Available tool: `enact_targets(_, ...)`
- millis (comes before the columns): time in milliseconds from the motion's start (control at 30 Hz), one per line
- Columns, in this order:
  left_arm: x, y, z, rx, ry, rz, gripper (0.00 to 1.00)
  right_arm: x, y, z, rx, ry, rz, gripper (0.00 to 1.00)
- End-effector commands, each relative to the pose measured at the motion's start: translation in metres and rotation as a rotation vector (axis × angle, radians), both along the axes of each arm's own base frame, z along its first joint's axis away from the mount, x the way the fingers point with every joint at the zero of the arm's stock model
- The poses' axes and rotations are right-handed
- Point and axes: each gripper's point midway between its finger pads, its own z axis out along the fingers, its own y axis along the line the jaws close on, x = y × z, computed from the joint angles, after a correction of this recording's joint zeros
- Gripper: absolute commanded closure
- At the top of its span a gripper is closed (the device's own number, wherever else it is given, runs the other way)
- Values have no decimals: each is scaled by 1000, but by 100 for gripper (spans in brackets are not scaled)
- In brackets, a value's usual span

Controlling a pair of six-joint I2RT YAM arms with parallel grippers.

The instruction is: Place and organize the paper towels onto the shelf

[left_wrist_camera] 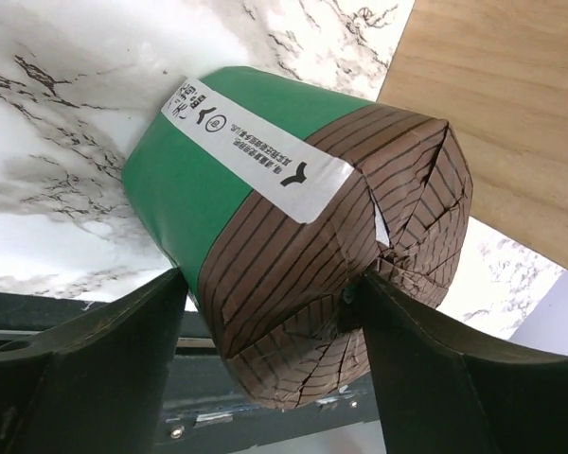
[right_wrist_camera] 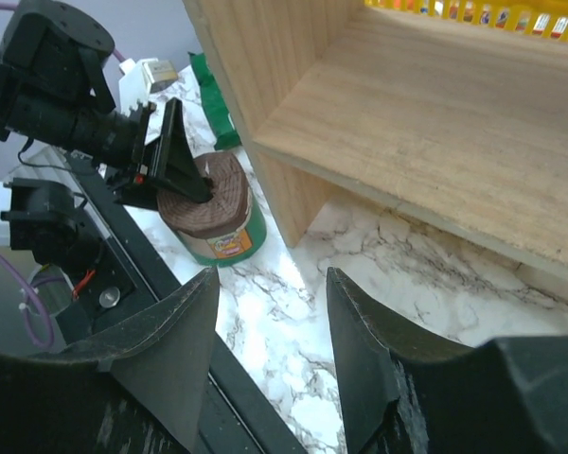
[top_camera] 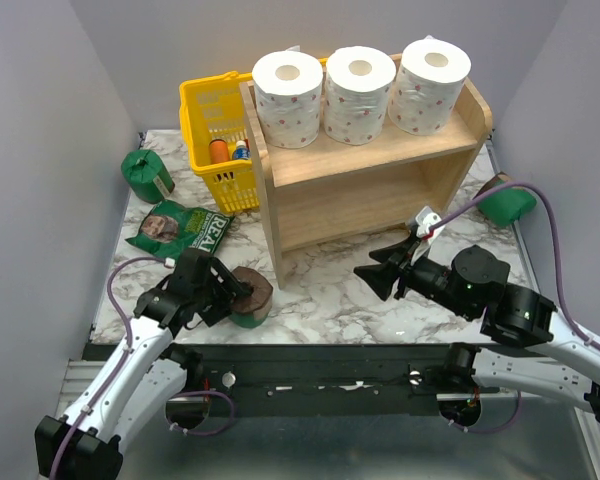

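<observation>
Three white dotted paper towels stand in a row on top of the wooden shelf. A green-wrapped paper towel roll with brown ends stands on the marble near the shelf's left front corner. My left gripper is closing on it, one finger on each side. Two more green rolls lie at the back left and to the right of the shelf. My right gripper hovers open and empty in front of the shelf's lower tier.
A yellow basket holding small bottles stands against the shelf's left side. A flat green bag lies in front of it. The black base rail runs along the near table edge. The shelf's lower tier holds nothing.
</observation>
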Motion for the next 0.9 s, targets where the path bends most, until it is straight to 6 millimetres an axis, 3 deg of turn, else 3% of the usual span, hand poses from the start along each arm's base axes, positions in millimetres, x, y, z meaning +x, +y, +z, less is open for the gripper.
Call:
enact_targets(0,0,3,-1,1,-19,25,30,-9,3,6,101,26,29,43)
enact_targets(67,-1,-5,8,-47,-42,-2,39,-12,6,-4,117,51,45,43)
enact_targets(300,-8,-33,58,-219,-197,-153,57,-35,20,10,381,121,159,35)
enact_targets(400,-14,-42,77,-296,-256,-198,58,-45,19,23,472,111,212,29)
enact_targets(433,-16,-43,77,-314,-263,-201,58,-49,23,14,468,123,243,27)
enact_targets(500,-20,-49,92,-381,-315,-223,58,-58,22,21,529,133,284,23)
enact_targets(600,-23,-57,113,-468,-413,-259,58,-63,21,14,571,174,305,21)
enact_targets(700,-29,-66,136,-581,-494,-309,57,-65,22,14,629,188,321,13)
enact_targets(867,-44,-71,154,-663,-551,-378,56,-62,32,-1,628,252,316,12)
